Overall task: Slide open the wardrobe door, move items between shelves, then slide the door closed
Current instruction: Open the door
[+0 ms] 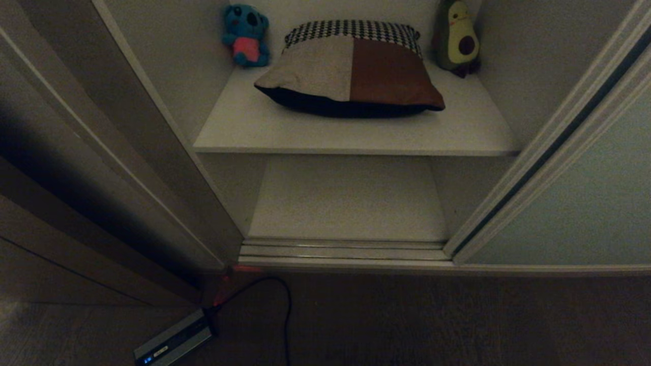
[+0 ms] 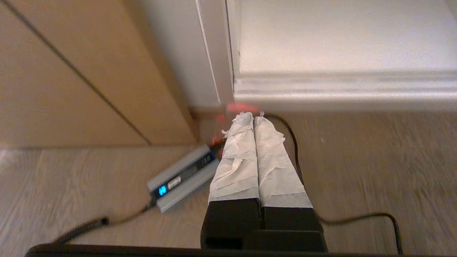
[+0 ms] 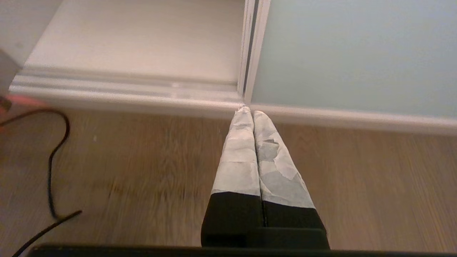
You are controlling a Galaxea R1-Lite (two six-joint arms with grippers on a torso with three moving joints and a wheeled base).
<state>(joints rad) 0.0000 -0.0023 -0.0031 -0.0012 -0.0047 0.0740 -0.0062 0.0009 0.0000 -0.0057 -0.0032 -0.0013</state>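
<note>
Looking down from the head camera, you see the wardrobe standing open, with the sliding wardrobe door (image 1: pixel 574 203) pushed off to the right side and its slim pale frame running diagonally beside the opening. On the upper shelf (image 1: pixel 254 127) lies a single cream and brown cushion (image 1: pixel 356 29), whose checked edge shows toward the back of the shelf and whose black underside shows along the front. A blue plush toy (image 1: pixel 245 34) sits in the back left corner of that shelf and an avocado plush (image 1: pixel 456 38) in the back right corner. The lower shelf (image 1: pixel 346 198) holds nothing you can make out, and the ribbed floor track (image 1: pixel 346 251) runs along its front edge.

Your left claw (image 2: pixel 253 115) is pressed shut with nothing in it, hanging over the wooden floor (image 2: pixel 357 160) near the grey power brick (image 2: pixel 182 178) and its black cable (image 2: pixel 296 157). Your right claw (image 3: pixel 249 110) is likewise closed and empty, pointing at the foot of the door frame where it meets the track. Neither arm shows in the head view.
</note>
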